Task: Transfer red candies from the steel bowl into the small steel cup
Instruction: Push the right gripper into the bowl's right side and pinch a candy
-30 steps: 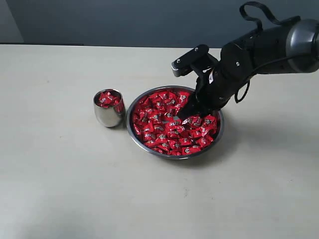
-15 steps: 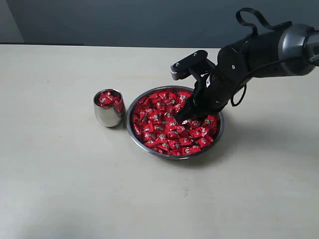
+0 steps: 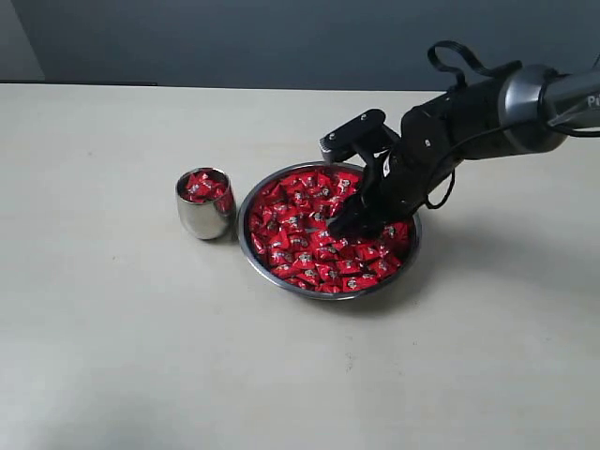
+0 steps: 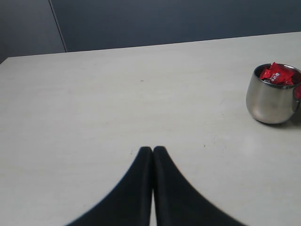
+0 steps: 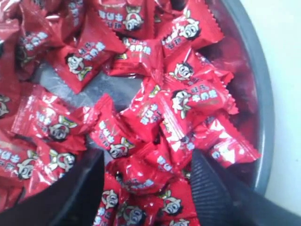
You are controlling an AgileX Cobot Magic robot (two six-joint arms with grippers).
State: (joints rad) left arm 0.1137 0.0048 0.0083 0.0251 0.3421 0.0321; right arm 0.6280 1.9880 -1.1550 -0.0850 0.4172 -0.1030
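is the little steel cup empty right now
No, red candies are piled in the small steel cup up to its rim.

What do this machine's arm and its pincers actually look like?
The right arm is glossy black with a silver-grey joint and a looping black cable. The right gripper has matte black fingers with ribbed inner faces. The left gripper is smooth, black and tapering.

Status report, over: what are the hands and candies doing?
Right hand open, down among red candies in steel bowl. Left hand shut, away from small steel cup. Nothing between bowl and cup.
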